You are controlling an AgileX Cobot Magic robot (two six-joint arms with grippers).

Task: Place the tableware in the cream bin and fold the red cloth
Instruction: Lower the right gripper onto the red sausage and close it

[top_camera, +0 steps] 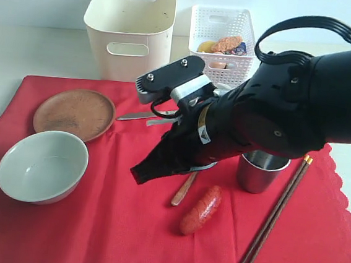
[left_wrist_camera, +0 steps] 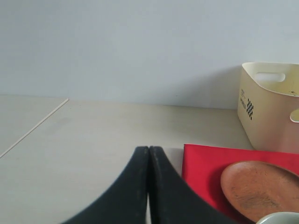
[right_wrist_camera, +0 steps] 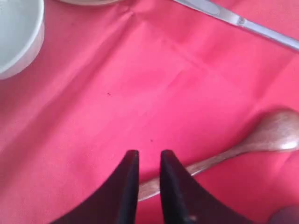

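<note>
The right gripper [right_wrist_camera: 149, 154] hangs over the spoon's [right_wrist_camera: 243, 147] handle end, jaws a narrow gap apart and empty, probably lining up to straddle it. The spoon lies on the cloth [right_wrist_camera: 140, 84], well apart from the bin [top_camera: 129, 27]. The left gripper [left_wrist_camera: 148, 151], jaws pressed together on nothing, hangs over the table [left_wrist_camera: 93, 135], clear of the work.

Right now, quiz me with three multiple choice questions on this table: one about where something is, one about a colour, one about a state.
1. The sausage lies on: A a wooden board; B the red cloth; C a newspaper.
2. The plate is: A brown; B blue; C black.
3. The left hand is: A wide open; B gripping a fork; C shut.
Answers: 1 B, red fabric shows all round it. 2 A, its face is reddish brown. 3 C, its fingers meet with no gap.
</note>
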